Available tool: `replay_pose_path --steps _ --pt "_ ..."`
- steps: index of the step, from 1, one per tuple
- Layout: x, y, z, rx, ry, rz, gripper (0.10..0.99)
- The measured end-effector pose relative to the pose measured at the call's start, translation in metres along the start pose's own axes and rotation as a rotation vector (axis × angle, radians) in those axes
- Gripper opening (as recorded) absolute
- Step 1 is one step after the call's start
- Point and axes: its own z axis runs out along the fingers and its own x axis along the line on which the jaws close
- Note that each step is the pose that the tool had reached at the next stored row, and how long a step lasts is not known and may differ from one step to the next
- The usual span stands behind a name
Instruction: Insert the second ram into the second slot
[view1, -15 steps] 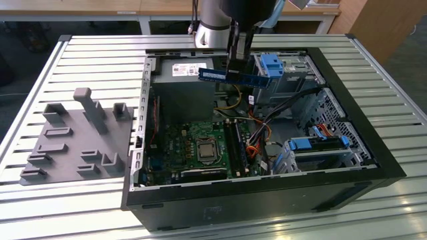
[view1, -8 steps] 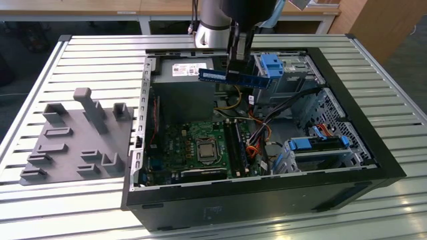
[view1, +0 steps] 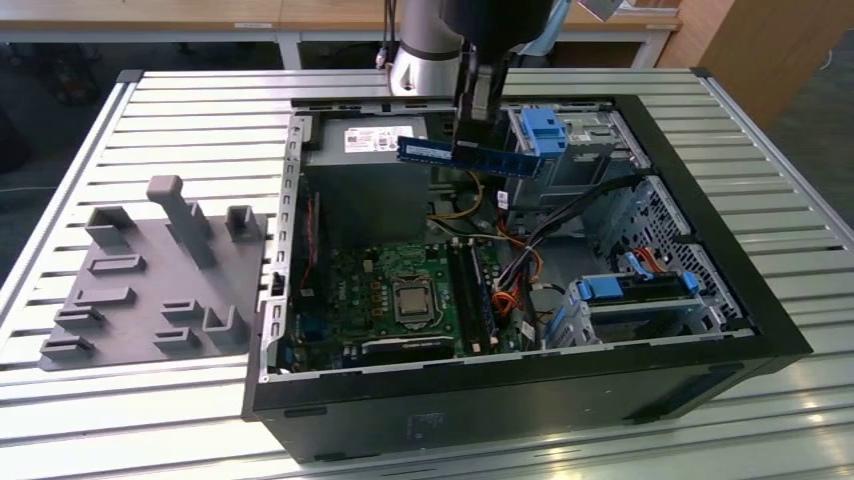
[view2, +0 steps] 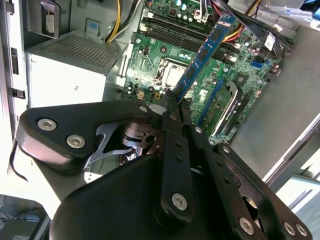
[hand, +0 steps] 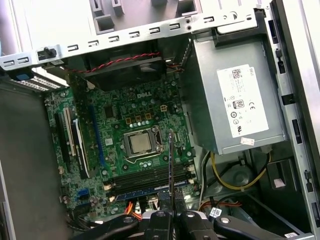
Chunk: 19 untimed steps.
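The gripper (view1: 475, 135) is closed on the second ram (view1: 514, 160), its fingers pinching the stick near the middle of its length. In the exterior view the ram hangs on edge, long side level, over the far end of the open computer case (view1: 534, 405), between the power supply (view1: 367, 175) and the blue drive-bay clip (view1: 545, 130). It is clear of the motherboard (view1: 400, 290) and sits in no slot.

In the second wrist view the ram (view2: 206, 52) runs out from the closed gripper (view2: 172, 102) as a dark blue board with a row of black chips, over the green board. In the first wrist view the ram (hand: 170, 160) shows edge-on as a thin dark line rising from the gripper (hand: 170, 214), crossing the long memory slots (hand: 150, 176) beside the processor socket (hand: 139, 142). A blue strip (hand: 142, 191) lies along the slot nearest the gripper.

There is a pale sticker on the ram in the exterior view, its print too small to make out. The power supply carries a white label (hand: 242, 107) crowded with certification marks and fine print.

The case lies on its side on a slatted metal bench (view1: 200, 110), with a grey moulded fixture (view1: 147, 280) beside it on the exterior view's left
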Motion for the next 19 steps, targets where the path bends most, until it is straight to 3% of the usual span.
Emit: replay_pose_path --steps 19 --pt "0.0 0.0 0.0 0.002 -0.0037 0.099 0.137"
